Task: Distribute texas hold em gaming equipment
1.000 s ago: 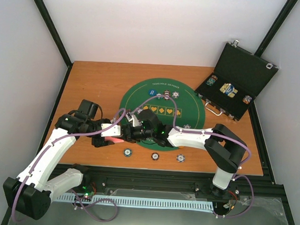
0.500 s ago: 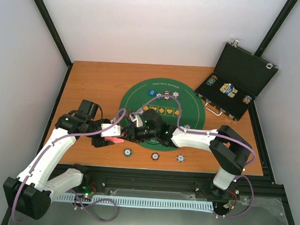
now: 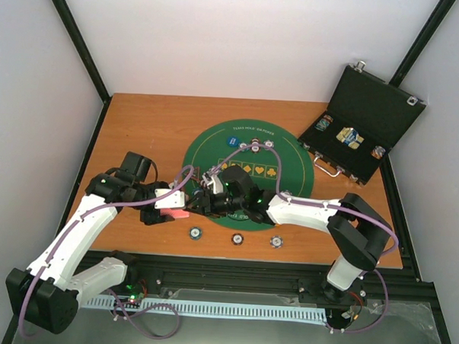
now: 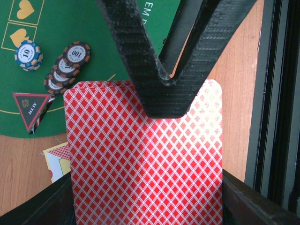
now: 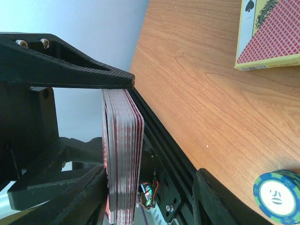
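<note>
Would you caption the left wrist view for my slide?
Left gripper shut on red-backed card deck; chips lie on green mat.

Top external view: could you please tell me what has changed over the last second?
The right gripper edged right, away from the deck of red-backed playing cards, its elbow swinging right. The left gripper, still shut on the deck, and the striped poker chips stayed put.

The right gripper (image 3: 197, 204) has crept further right — away from the deck of cards (image 3: 180, 214); its white forearm has shifted rightward and its elbow has swung out towards the table's right side — the wrist now sits slightly farther back.
</note>
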You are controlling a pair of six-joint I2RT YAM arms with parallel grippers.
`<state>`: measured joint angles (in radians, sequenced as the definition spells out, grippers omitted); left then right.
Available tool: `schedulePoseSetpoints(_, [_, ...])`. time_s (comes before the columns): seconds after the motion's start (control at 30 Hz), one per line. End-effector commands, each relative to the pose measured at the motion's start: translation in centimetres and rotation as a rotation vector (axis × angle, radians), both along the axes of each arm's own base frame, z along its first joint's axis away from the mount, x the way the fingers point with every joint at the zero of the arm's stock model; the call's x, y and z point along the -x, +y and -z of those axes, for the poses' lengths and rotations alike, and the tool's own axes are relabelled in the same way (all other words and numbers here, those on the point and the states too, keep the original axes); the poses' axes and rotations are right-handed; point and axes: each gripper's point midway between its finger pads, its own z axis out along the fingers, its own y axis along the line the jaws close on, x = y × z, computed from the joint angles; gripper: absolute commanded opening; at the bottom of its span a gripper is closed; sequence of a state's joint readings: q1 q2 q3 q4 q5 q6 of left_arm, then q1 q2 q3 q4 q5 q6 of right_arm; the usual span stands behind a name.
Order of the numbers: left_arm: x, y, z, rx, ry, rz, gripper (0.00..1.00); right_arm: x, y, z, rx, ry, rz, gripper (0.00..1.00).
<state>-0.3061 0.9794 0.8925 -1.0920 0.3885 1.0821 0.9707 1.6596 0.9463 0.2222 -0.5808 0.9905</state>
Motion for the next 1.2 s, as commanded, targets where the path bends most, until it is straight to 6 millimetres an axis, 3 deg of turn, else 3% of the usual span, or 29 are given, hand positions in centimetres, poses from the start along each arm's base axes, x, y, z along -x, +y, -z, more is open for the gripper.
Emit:
schedulePoseSetpoints(0.0, [-0.6,-0.8,-1.7,0.038,-0.048,0.028,0.01,0.5,1.2,-1.3,-0.030,-0.012,-0.027,0.51])
schedulePoseSetpoints(0.2, [-0.4,-0.7,-1.5,0.028,-0.035,0.027,0.01,1.3,3.9,-0.1,-0.040,0.018,-0.075,0.51])
schedulePoseSetpoints(0.37, [-0.2,-0.5,-1.6,0.025,-0.047,0.029,0.01,0.9,4.2,1.3,-0.007,0.042,-0.063,0.49])
schedulePoseSetpoints(0.77, [-0.2,-0.9,-2.5,0.054,-0.048,0.030,0.01,-0.4,-0.9,4.5,0.161,0.048,0.033,0.42])
schedulePoseSetpoints(1.1, [-0.2,-0.9,-2.6,0.052,-0.046,0.027,0.01,-0.5,-1.8,5.0,0.238,0.018,0.038,0.41])
schedulePoseSetpoints(1.17, [-0.2,-0.9,-2.6,0.055,-0.047,0.029,0.01,-0.4,-1.5,4.2,0.201,0.011,0.031,0.45])
